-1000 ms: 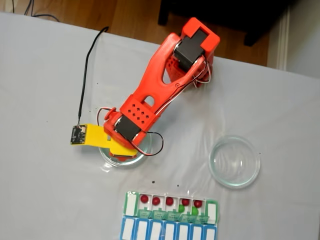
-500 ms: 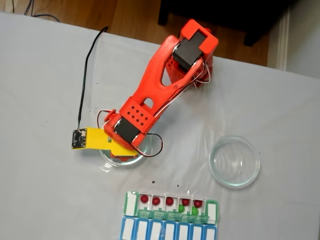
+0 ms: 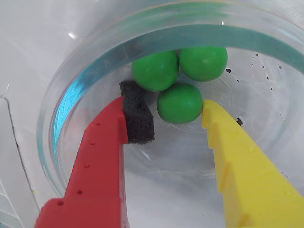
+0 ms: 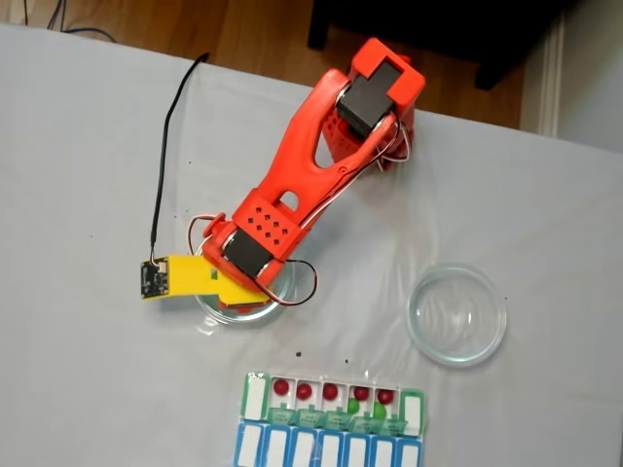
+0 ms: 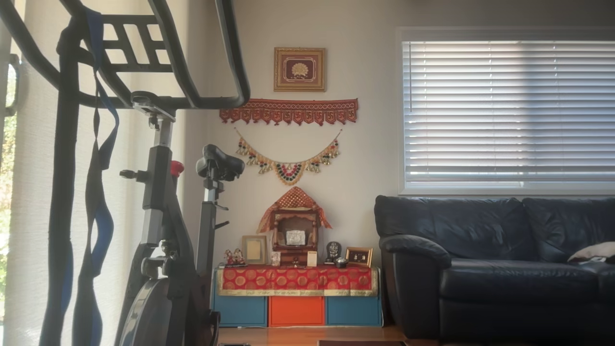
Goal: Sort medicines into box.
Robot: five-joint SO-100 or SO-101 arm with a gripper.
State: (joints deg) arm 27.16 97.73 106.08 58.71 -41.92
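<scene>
In the wrist view, three bright green pills lie together in a clear glass dish (image 3: 66,95). My gripper (image 3: 173,114) is open and straddles the nearest green pill (image 3: 179,102). The yellow finger (image 3: 223,137) touches its right side. The black pad of the red finger (image 3: 102,156) sits just off its left side. In the fixed view, the red arm (image 4: 292,175) hangs over that dish (image 4: 209,309) and hides the pills. The pill organizer (image 4: 255,397) lies at the bottom edge. Dark red pills (image 4: 281,386) fill several compartments of its green row, and green pills (image 4: 379,410) lie beside them.
An empty glass dish (image 4: 457,313) stands right of the arm. Dark specks (image 4: 297,352) dot the white cloth. A black cable (image 4: 165,146) runs to the yellow camera mount (image 4: 170,277). The table's far edge crosses the top. The other view shows a living room with an exercise bike (image 5: 163,202).
The yellow camera mount has dropped slightly toward the bottom of the fixed view as the wrist shifted over the dish. The organizer and the empty dish have not moved.
</scene>
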